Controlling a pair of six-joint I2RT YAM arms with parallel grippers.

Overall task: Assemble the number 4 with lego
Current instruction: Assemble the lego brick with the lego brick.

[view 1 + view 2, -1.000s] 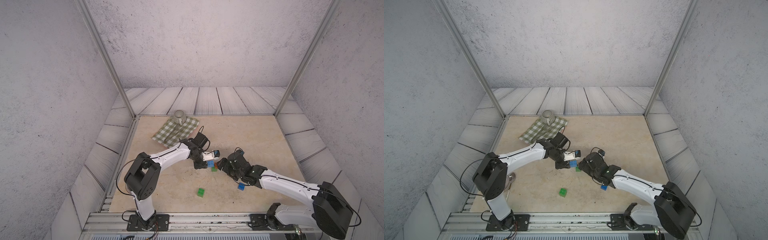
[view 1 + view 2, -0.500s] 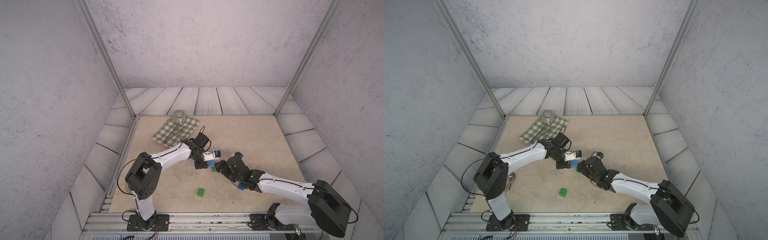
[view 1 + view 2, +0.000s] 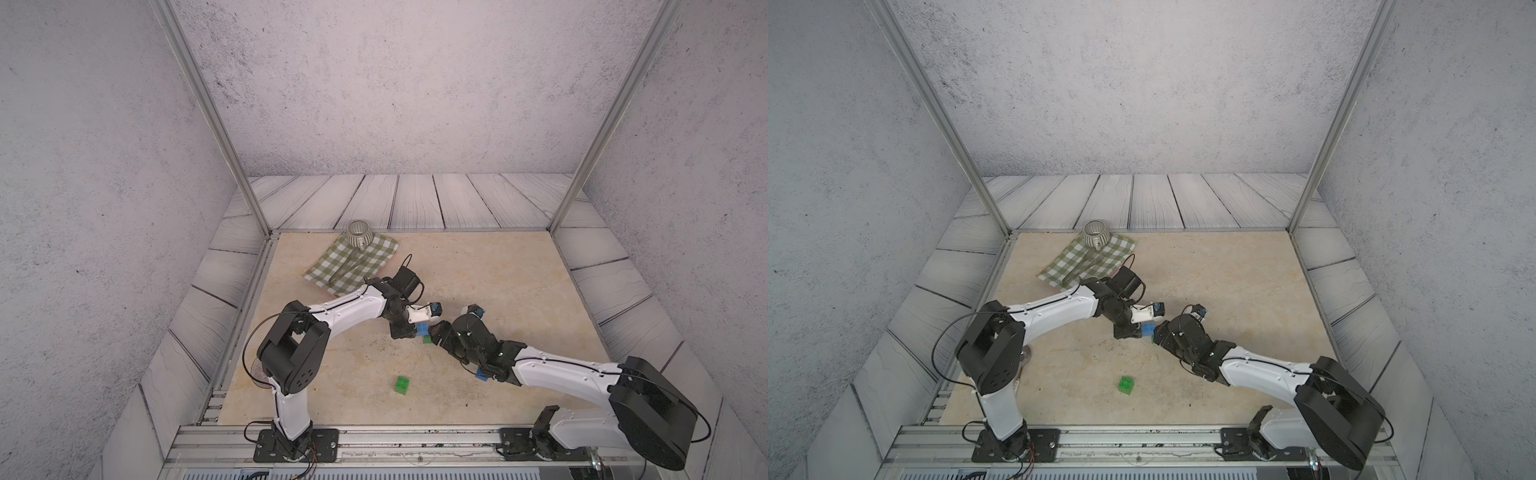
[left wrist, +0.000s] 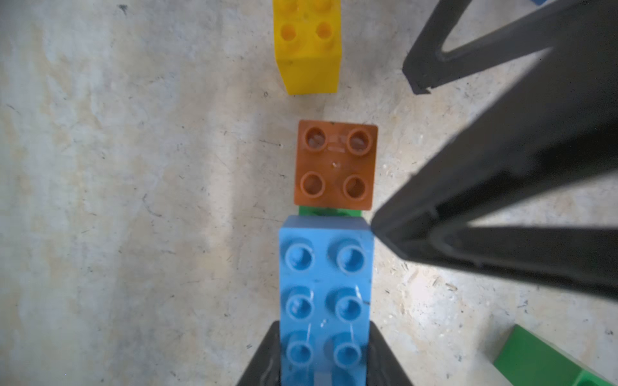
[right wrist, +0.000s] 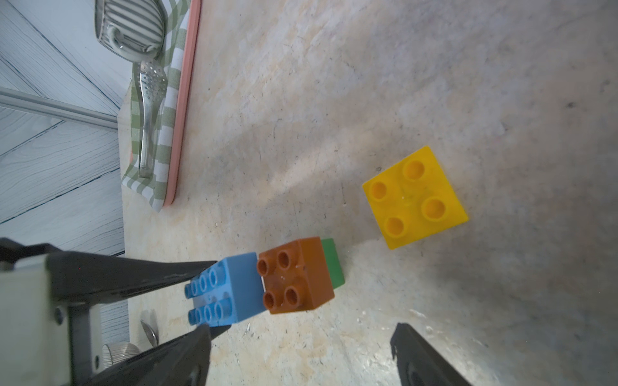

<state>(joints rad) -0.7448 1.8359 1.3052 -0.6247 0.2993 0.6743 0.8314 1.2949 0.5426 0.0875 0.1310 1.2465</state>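
Light blue brick [image 4: 326, 267]: held by one end in the left gripper [image 4: 323, 326]; studs faced the left wrist camera; its free end lay just beside the orange brick [image 4: 336, 165]; this group sat at mid-table.
Left gripper: closed on the light blue brick; a finger [image 5: 150, 275] ran along each long side.
Orange brick: stacked on a green brick [image 5: 332, 264]; the green stuck out on one side and showed as a strip between orange and light blue; I could not tell whether the light blue brick was pressed onto it.
Right gripper [image 5: 301, 334]: jaws wide apart, nothing between them; low over the table, facing the left gripper across the stack; one fingertip [image 4: 401, 234] sat at the light blue brick's free corner, contact unclear.
Yellow brick [image 5: 413, 197]: alone, studs up; near the stack but apart from it.
Spare green brick [image 3: 401, 383]: alone toward the front rail; well apart from the stack.
Dark blue brick [image 3: 482, 372]: partly hidden under the right arm.
Table [image 3: 478, 270]: beige; a checked cloth [image 3: 353, 266] lay at its far left corner; a striped cup [image 3: 358, 235] and metal tongs [image 5: 147, 110] rested on the cloth.
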